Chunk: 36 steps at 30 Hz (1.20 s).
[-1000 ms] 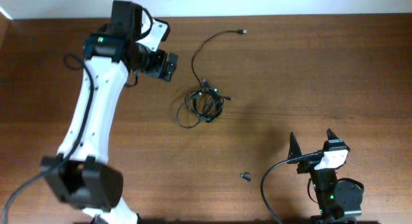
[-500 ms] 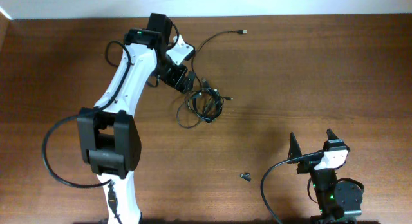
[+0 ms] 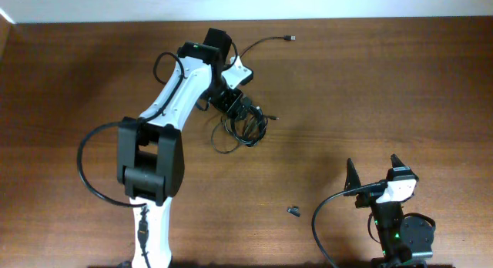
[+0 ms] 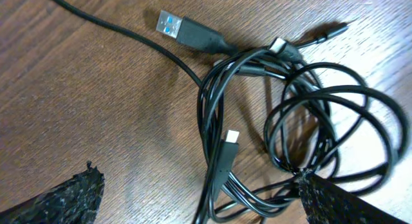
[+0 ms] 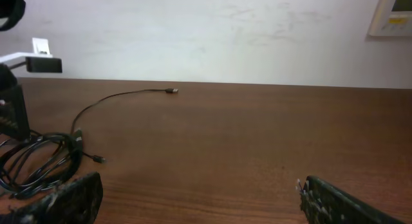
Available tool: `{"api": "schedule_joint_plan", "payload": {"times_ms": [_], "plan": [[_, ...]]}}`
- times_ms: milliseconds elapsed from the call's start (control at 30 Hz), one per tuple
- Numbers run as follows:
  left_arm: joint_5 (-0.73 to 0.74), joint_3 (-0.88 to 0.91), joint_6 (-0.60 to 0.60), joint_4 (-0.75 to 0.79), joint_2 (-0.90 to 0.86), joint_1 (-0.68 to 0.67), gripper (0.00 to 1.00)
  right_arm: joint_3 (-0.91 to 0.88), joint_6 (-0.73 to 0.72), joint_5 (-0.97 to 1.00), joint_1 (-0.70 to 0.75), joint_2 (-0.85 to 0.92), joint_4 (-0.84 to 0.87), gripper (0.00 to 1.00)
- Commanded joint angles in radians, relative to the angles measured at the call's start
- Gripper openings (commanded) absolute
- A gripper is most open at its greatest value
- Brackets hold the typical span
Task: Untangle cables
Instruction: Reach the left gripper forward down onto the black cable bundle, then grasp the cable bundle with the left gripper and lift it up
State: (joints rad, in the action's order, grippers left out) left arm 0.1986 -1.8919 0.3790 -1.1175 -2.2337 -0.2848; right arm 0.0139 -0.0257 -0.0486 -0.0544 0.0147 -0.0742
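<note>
The cables (image 3: pixel 248 125) lie in a tangled black coil at the table's middle, with one strand running up to a plug (image 3: pixel 290 38) at the back. My left gripper (image 3: pixel 237 108) is open, right above the coil's upper left part. In the left wrist view the coil (image 4: pixel 302 121) and its USB plugs (image 4: pixel 187 31) lie between and ahead of the open fingers (image 4: pixel 199 198). My right gripper (image 3: pixel 376 172) is open and empty at the front right, far from the coil. The right wrist view shows the coil (image 5: pixel 35 163) at far left.
A tiny dark stubby piece (image 3: pixel 293 212) lies on the table left of the right arm. A thick black cable (image 3: pixel 320 222) loops by the right arm's base. The table's back edge meets a white wall (image 5: pixel 206 31).
My left arm has swung right and down from the back left until its gripper is over the coil. The right arm and the cables have not moved.
</note>
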Motion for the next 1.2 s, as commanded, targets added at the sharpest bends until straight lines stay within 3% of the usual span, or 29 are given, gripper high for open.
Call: {"api": "schedule_joint_plan", "payload": {"times_ms": [0, 700, 733, 867, 900, 933, 1000, 1167], "plan": [[-0.003, -0.013, 0.019, 0.002, -0.049, 0.006, 0.99, -0.008, -0.001, 0.005, -0.005, -0.008, 0.000, 0.99], [-0.004, -0.007, 0.019, 0.002, -0.089, -0.004, 0.99, -0.008, -0.001, 0.005, -0.004, -0.008, 0.000, 0.99], [-0.004, -0.007, 0.019, 0.001, -0.097, -0.003, 0.96, -0.008, -0.001, 0.005, -0.005, -0.008, 0.000, 0.99], [-0.003, -0.007, 0.019, -0.005, -0.111, -0.004, 0.54, -0.008, -0.001, 0.005, -0.005, -0.008, 0.000, 0.99], [-0.003, -0.007, 0.019, -0.005, -0.111, -0.003, 0.40, -0.008, -0.001, 0.005, -0.005, -0.008, 0.000, 0.99], [-0.004, -0.007, 0.019, -0.005, -0.111, -0.003, 0.20, -0.008, -0.001, 0.005, -0.005, -0.008, 0.000, 0.98], [-0.003, -0.007, 0.019, -0.007, -0.111, -0.003, 0.00, -0.008, -0.001, 0.005, -0.005, -0.008, 0.000, 0.99], [-0.004, -0.026, 0.019, -0.057, -0.109, -0.003, 0.00, -0.008, -0.001, 0.005, -0.005, -0.008, 0.000, 0.99]]}}
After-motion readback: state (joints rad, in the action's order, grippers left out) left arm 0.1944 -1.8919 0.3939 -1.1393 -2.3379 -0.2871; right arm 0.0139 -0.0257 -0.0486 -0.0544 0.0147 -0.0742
